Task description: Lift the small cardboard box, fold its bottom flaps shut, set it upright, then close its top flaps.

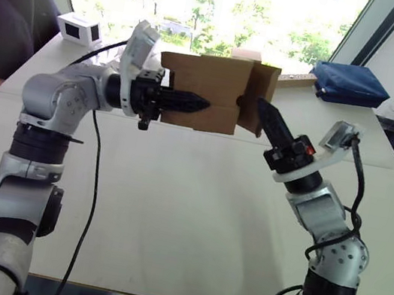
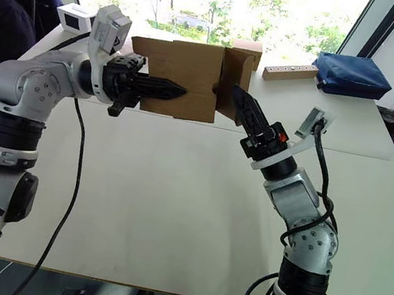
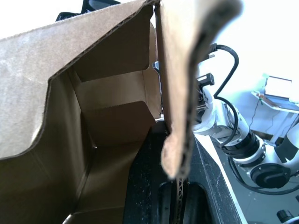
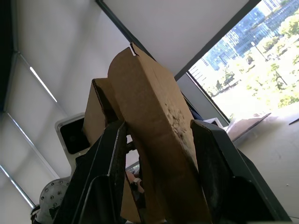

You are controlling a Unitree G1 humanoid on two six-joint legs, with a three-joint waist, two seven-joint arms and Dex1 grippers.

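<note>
The small cardboard box (image 1: 199, 91) is held in the air above the far half of the tabletop (image 1: 170, 212), its long axis running level from left to right. It is clamped at its left end by the left gripper (image 1: 182, 102), one wall pinched between the fingers. Its right end, where a flap (image 1: 261, 98) stands loose, faces the right gripper (image 1: 264, 112), whose fingers are spread with that flap between them, so the right arm is judged nearer for folding.
</note>
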